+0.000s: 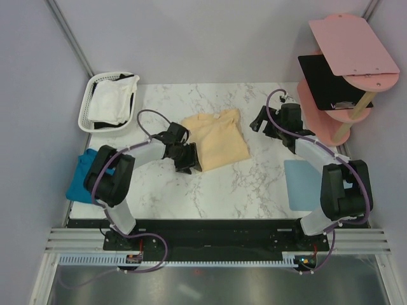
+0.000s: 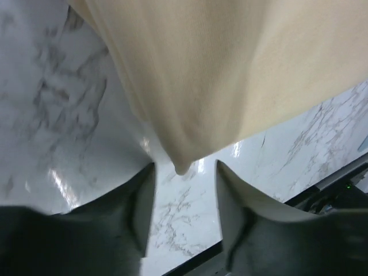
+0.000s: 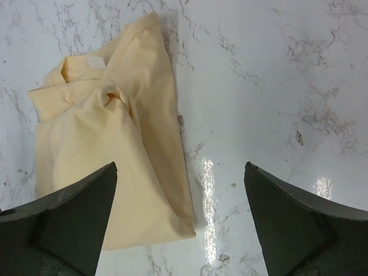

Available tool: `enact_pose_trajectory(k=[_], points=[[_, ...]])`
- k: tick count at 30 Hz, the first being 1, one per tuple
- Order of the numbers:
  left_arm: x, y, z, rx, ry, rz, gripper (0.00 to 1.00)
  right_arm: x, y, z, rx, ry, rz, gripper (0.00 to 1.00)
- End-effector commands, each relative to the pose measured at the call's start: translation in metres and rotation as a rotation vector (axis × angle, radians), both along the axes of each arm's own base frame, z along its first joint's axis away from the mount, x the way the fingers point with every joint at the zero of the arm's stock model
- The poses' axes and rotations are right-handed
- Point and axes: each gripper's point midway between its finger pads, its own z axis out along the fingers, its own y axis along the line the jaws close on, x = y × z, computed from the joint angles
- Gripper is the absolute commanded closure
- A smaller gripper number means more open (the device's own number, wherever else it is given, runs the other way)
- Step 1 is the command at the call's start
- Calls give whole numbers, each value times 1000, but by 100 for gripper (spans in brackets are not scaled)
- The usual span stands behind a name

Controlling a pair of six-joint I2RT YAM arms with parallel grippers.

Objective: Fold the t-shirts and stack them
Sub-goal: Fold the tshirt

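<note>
The pale yellow-cream t-shirt (image 1: 216, 140) lies folded in the middle of the marble table. My left gripper (image 1: 188, 159) is open at the shirt's near-left corner; in the left wrist view (image 2: 185, 172) a corner of the yellow cloth (image 2: 230, 69) hangs just ahead of the parted fingertips, not pinched. My right gripper (image 1: 259, 119) is open and empty to the right of the shirt; in the right wrist view (image 3: 180, 172) the shirt (image 3: 109, 149) lies below and to the left. The teal blue t-shirt (image 1: 81, 176) lies at the table's left edge. The white t-shirt (image 1: 112, 101) is in the basket.
A white slotted basket (image 1: 86, 108) stands at the back left corner. A light-blue mat (image 1: 301, 184) lies flat at the right, beside the right arm. A pink tiered shelf (image 1: 346, 63) with a black panel stands at the back right.
</note>
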Motion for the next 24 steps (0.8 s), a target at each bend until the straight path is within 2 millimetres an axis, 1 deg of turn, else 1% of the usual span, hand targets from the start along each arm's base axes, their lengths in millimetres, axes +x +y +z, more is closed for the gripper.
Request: enact_pose_trajectory(k=[1,2,3,4,5,6,7,8,9,10,11,12,13,14,15,16,17,18,19,20,21,22,23,24], points=[[-42,41,20,149,10,-43,33,-3,9,11,14,-33,69,2],[-40,49,26,183,-23,-36,24,0,10,13,21,-37,77,2],[-36,51,46,174,-89,-25,18,2,15,10,30,-36,90,2],[-33,54,56,178,-119,-10,13,3,20,11,48,-36,111,4],[-27,57,65,187,-157,9,5,10,25,19,65,-55,122,6],[-18,57,83,174,-212,33,3,13,33,13,72,-41,144,14],[-12,59,89,181,-237,54,1,20,41,23,77,-63,160,17],[1,58,100,175,-279,70,0,24,47,23,81,-61,176,23],[9,58,104,176,-295,82,2,26,58,13,82,-36,198,27],[17,59,100,186,-287,92,4,35,67,21,82,-56,213,28],[24,59,100,190,-291,93,4,39,73,19,77,-52,223,28],[38,54,111,175,-318,101,4,41,84,5,64,-24,240,28],[48,56,98,193,-287,108,5,49,90,10,63,-39,246,28],[62,51,107,173,-310,114,5,53,95,7,57,-36,252,28],[70,49,105,171,-307,118,5,55,103,-7,54,-11,263,28],[78,48,102,167,-303,122,5,58,105,-9,54,-6,264,28],[85,46,89,177,-275,122,6,64,109,-7,58,-15,267,28],[96,43,94,172,-293,130,6,66,112,-21,55,11,271,29],[103,43,92,175,-294,135,6,71,113,-21,56,7,269,29],[113,42,84,183,-284,140,6,72,114,-25,56,15,269,29],[117,42,80,186,-277,144,6,74,114,-34,53,32,267,30],[123,44,75,190,-269,153,7,74,115,-37,54,37,267,30],[130,43,77,183,-274,160,7,76,116,-41,52,41,270,31],[133,43,67,189,-255,162,8,77,116,-42,52,43,270,31]])
